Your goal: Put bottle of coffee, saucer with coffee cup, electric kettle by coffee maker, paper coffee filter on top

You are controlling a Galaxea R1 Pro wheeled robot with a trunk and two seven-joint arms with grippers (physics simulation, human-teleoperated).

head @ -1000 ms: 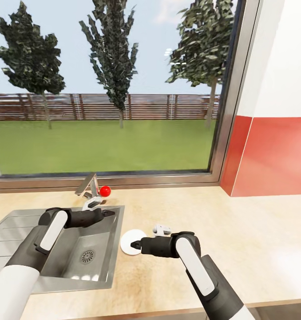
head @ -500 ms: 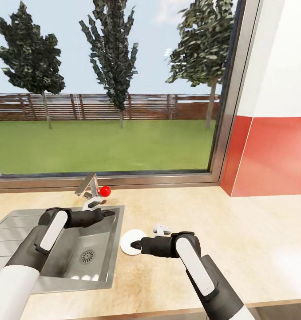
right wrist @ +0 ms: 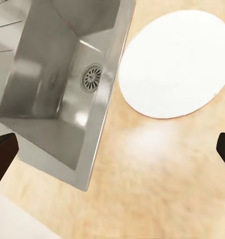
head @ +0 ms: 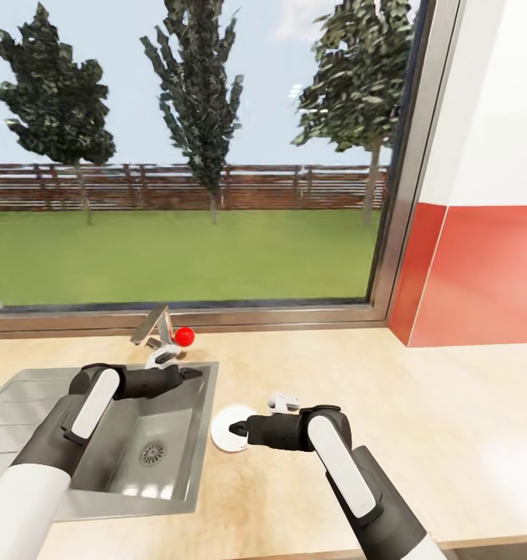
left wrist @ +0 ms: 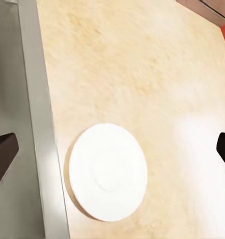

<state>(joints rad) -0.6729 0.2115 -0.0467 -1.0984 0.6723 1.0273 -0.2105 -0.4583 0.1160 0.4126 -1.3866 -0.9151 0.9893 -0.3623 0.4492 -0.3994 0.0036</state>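
Observation:
The white saucer (head: 226, 420) lies flat on the beige countertop (head: 419, 404), just right of the sink's edge. My right gripper (head: 235, 428) hovers open over the saucer's near side; its dark fingertips (right wrist: 3, 157) sit wide apart, with the saucer (right wrist: 174, 64) ahead of them. A small white part of my wrist peeks out behind my right forearm. My left gripper (head: 192, 373) hangs open above the sink's right rim, and the saucer (left wrist: 107, 172) shows between its spread fingertips (left wrist: 2, 154).
A steel sink (head: 123, 474) with a drain (right wrist: 91, 77) is set into the counter at the left. A faucet (head: 156, 327) with a red knob (head: 184, 336) stands behind it. A large window runs along the back, and a red wall panel (head: 481, 272) closes the right.
The whole picture has shifted very slightly, so the camera moved. Both arms and the saucer keep their places.

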